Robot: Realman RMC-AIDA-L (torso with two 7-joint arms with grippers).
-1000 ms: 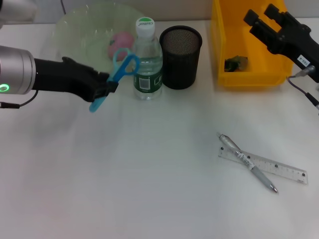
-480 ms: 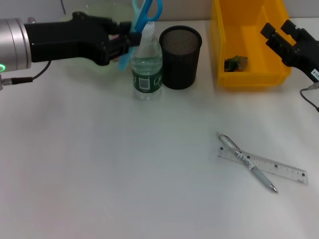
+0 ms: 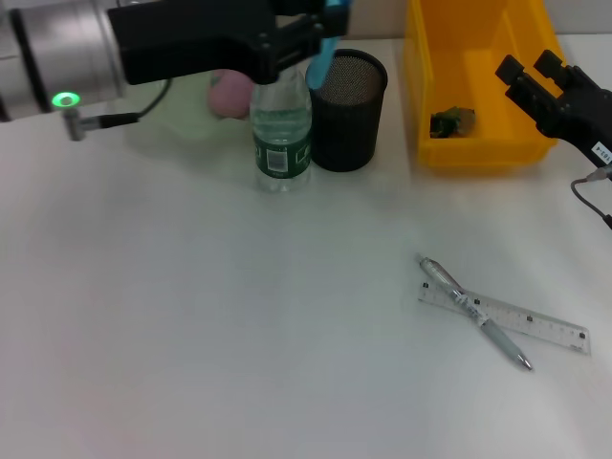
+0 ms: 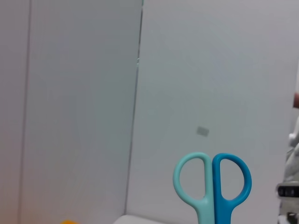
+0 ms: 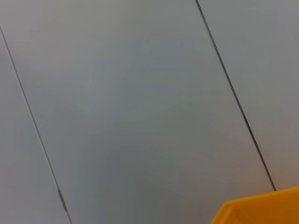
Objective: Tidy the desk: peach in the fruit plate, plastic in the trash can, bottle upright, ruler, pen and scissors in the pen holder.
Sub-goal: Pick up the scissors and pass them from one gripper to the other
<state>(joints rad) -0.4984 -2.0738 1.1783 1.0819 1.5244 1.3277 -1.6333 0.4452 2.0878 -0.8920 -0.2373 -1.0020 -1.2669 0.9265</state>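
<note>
Shifted rightward since half a second ago: left gripper (image 3: 311,38) now above the rim of the black mesh pen holder (image 3: 346,110), where before it hung beside the bottle. Clamped on the blue scissors (image 3: 325,43), blades pointing down toward the holder's mouth, tip just at the rim; handles out of the head view but plain in the left wrist view (image 4: 212,186), two loops, pale teal and blue, side by side against a grey wall. Pulled back slightly toward the right edge over the same interval: right gripper (image 3: 531,76), hovering beside the yellow trash bin (image 3: 430,57), fingers spread, holding nothing.

Standing upright just left of the pen holder, touching or nearly so: clear water bottle (image 3: 282,134) with green label, its top hidden behind the left arm. Behind the bottle, partly covered by the arm: pink peach (image 3: 229,94) inside the clear fruit plate (image 3: 163,115). Lying in the bin: a crumpled piece of dark plastic (image 3: 451,121). Well apart, on the white desk (image 3: 239,335) toward the near right: silver pen (image 3: 473,313) crossed over a clear ruler (image 3: 521,323), touching it.
</note>
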